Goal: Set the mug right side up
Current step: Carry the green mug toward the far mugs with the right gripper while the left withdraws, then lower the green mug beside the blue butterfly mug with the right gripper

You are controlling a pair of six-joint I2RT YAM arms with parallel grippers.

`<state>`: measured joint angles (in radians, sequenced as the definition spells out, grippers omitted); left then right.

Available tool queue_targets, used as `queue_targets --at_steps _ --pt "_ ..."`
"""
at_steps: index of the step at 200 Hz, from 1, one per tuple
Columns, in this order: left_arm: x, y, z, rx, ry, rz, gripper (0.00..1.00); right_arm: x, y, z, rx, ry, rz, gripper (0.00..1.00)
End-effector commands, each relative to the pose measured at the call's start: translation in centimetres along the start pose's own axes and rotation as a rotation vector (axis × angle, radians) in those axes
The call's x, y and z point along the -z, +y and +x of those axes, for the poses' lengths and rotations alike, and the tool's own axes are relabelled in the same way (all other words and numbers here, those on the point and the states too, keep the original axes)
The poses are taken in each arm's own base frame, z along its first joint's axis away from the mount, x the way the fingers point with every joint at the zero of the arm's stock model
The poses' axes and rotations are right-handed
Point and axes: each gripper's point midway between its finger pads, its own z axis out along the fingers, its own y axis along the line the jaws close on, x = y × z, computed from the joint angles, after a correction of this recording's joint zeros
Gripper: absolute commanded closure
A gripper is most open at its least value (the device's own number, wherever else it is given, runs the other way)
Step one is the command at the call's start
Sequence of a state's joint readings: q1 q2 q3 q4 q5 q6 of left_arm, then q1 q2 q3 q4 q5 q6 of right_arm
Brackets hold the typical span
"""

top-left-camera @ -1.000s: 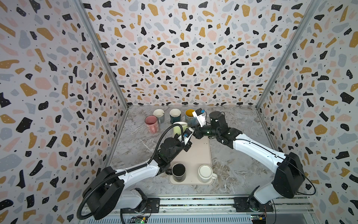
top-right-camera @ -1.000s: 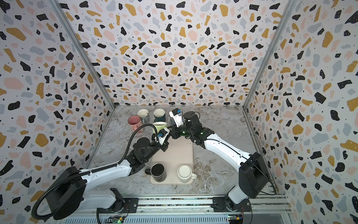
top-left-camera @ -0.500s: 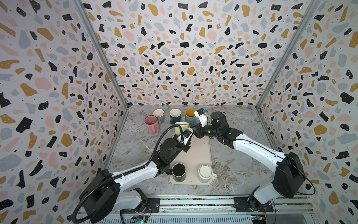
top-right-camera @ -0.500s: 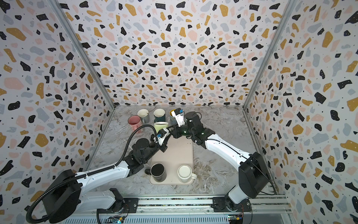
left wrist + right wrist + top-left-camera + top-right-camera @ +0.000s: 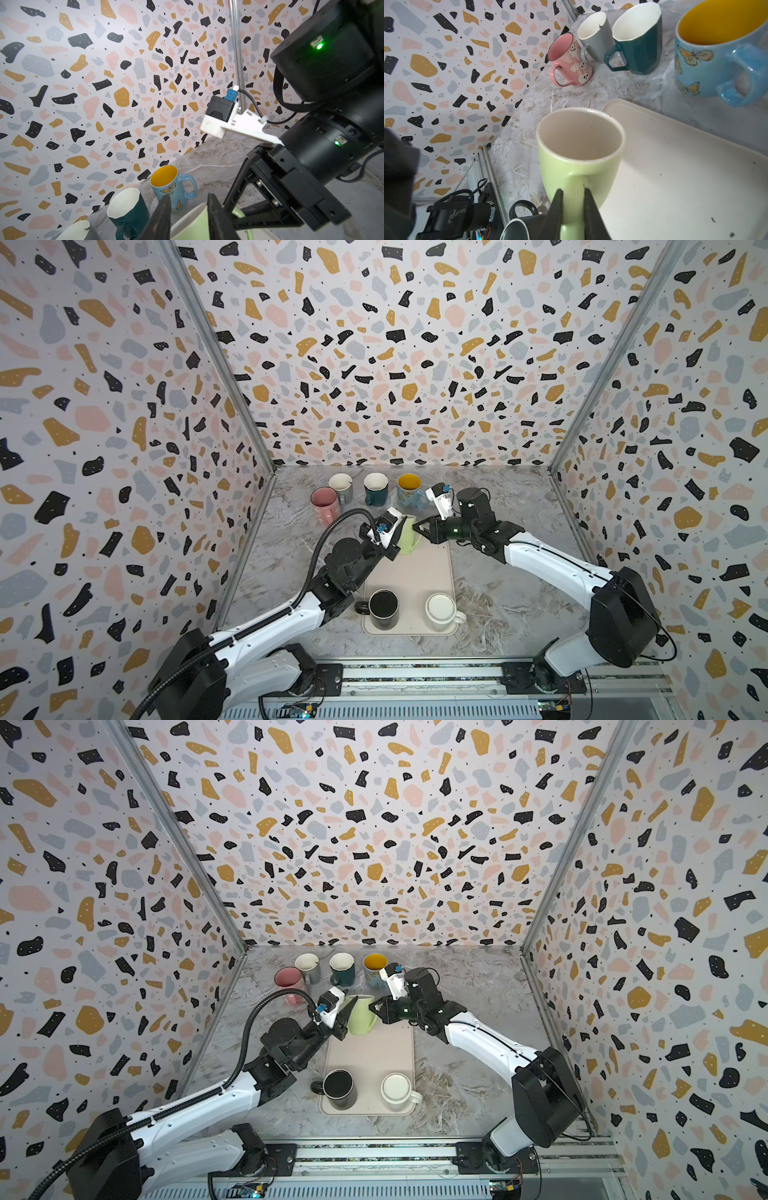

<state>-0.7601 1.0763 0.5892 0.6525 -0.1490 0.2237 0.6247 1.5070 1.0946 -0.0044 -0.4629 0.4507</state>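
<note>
in both top views, nearest the lower edge of the frame, a black mug (image 5: pixel 383 608) and a white mug (image 5: pixel 439 610) stand side by side on the near end of a pale tray (image 5: pixel 419 572), black on the left, white on the right. farther up, just below the middle of the frame, the green mug (image 5: pixel 408 534) is held tilted in the air above the tray's far end, about midway across. the right gripper (image 5: pixel 573 193) reaches in from the right of the frame and is clamped on the handle (image 5: pixel 573 209), one finger against each side of the loop, so the mug's body lies straight beyond those fingertips. the left gripper (image 5: pixel 188 207) reaches in from the lower left and sits just beside the mug's left wall. its jaws stand a little apart with nothing pinched between them, and whether a finger touches the wall i cannot tell. beyond, toward the back wall, four upright mugs line the marble table (image 5: pixel 498 572): a pink mug (image 5: pixel 324 501) leftmost, then a grey mug (image 5: pixel 341 487), a teal mug (image 5: pixel 376 488) and a blue butterfly mug (image 5: pixel 409 489) with a yellow inside.
</note>
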Motion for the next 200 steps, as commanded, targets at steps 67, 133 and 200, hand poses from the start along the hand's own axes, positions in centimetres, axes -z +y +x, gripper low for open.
queue_targets --at_steps 67,133,200 --pt "-0.7 6.0 -2.8 0.277 0.023 -0.124 0.64 5.5 -3.8 -6.9 0.178 -0.262 0.331 1.00" --pt "-2.6 9.7 -0.4 0.549 0.126 -0.049 0.60 8.3 -8.4 -9.3 0.286 -0.469 0.578 1.00" --pt "-3.9 9.4 1.1 0.675 0.167 0.083 0.59 7.6 -11.9 -11.5 0.367 -0.612 0.642 1.00"
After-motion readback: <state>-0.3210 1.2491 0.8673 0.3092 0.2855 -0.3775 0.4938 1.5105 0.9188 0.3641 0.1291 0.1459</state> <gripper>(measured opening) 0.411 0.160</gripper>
